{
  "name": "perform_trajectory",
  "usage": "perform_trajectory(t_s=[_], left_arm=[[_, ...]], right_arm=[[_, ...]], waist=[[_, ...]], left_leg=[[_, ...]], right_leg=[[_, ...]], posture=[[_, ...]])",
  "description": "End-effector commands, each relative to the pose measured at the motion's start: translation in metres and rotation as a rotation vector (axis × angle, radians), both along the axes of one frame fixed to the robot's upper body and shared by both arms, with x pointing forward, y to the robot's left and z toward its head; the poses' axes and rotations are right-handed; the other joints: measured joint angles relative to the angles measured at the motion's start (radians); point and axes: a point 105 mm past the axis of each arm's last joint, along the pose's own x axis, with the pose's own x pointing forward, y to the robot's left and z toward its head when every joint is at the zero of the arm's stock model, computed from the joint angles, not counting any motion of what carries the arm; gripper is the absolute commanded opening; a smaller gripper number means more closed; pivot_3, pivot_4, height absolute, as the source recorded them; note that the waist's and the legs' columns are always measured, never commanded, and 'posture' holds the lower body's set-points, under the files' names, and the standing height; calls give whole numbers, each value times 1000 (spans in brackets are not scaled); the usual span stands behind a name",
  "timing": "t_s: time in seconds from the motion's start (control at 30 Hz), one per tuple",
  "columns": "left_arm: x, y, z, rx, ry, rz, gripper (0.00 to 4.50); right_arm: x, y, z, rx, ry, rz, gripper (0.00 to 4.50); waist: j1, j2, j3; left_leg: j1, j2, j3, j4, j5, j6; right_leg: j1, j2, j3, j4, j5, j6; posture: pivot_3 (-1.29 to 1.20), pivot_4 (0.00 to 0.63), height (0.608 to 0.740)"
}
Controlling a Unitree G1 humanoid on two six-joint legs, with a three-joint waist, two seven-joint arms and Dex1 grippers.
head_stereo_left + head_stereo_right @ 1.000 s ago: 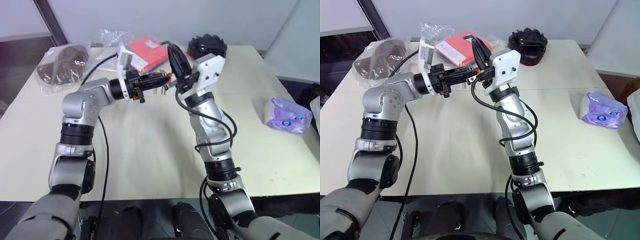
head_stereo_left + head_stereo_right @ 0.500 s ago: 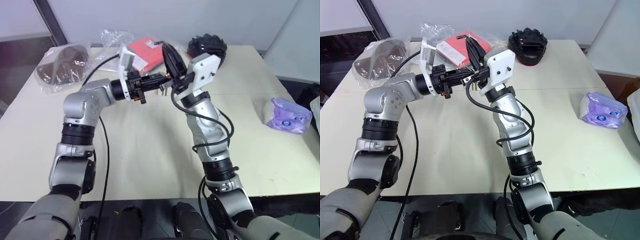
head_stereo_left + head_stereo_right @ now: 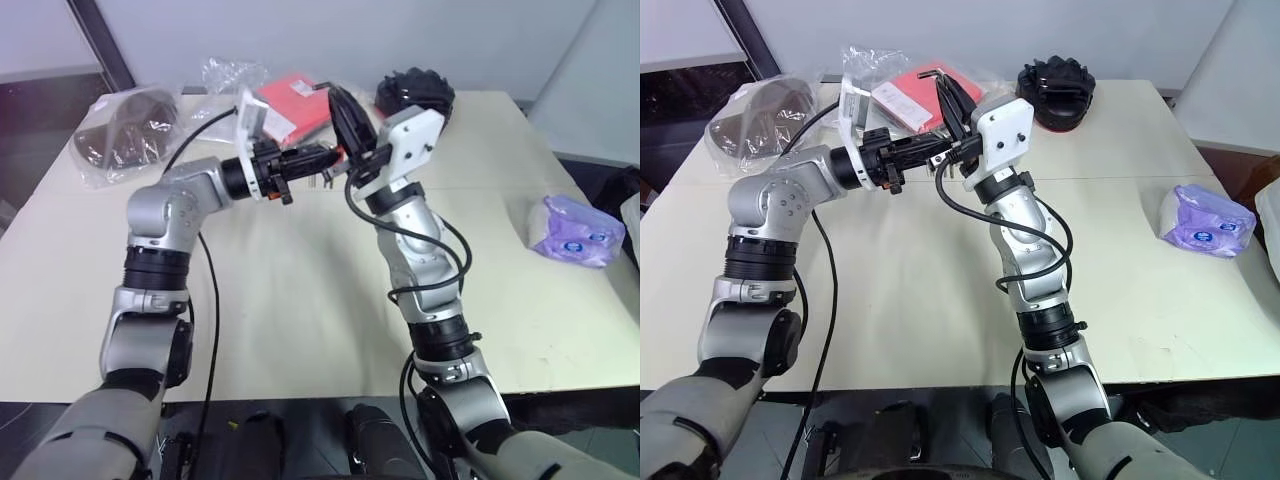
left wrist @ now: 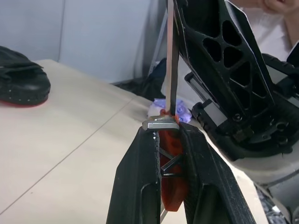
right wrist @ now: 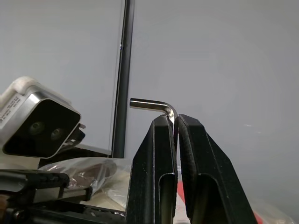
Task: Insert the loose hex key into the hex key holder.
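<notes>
- Above the far part of the table (image 3: pixel 300 300), I see my two grippers meet. The spot where they meet is small and dark from the head views, so I can hardly make out the little parts there.
- My left gripper (image 4: pixel 166 133) is closed on the hex key holder (image 4: pixel 170 186). Most of the red block hides between the two black fingers (image 4: pixel 135 186). I see one short grey key lying across the finger tips; I cannot count any others.
- My right gripper (image 5: pixel 170 122) is closed on the loose hex key (image 5: pixel 152 105). Its bent end sticks out past the tips. The long part is hidden between the fingers in that wrist view.
- In the left wrist view, one thin dark rod comes down to the top of the red block. I cannot tell if it is in a hole or only touching.
- At the back of the table I count one flat red packet (image 3: pixel 295 105), one black round thing (image 3: pixel 415 95) and two clear plastic bags (image 3: pixel 125 125), one with something dark and blurry inside.
- One purple pack (image 3: pixel 578 232) lies near the right edge, well apart from the grippers.
</notes>
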Motion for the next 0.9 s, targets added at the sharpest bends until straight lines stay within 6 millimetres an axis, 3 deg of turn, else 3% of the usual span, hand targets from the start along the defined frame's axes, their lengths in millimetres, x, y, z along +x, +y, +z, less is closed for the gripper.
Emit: perform_trajectory(t_s=[0.03,0.9], left_arm=[[-5,1,22,-38,-64,-11,50],[-3,5,31,-79,-47,-6,50]], right_arm=[[-10,0,19,24,-73,11,54],[-9,-3,16,20,-69,0,54]], waist=[[0,0,0],[0,0,0]], left_leg=[[0,0,0,0,0,0],[0,0,0,0,0,0]], right_leg=[[0,0,0,0,0,0],[0,0,0,0,0,0]], posture=[[0,150,740],[0,150,740]])
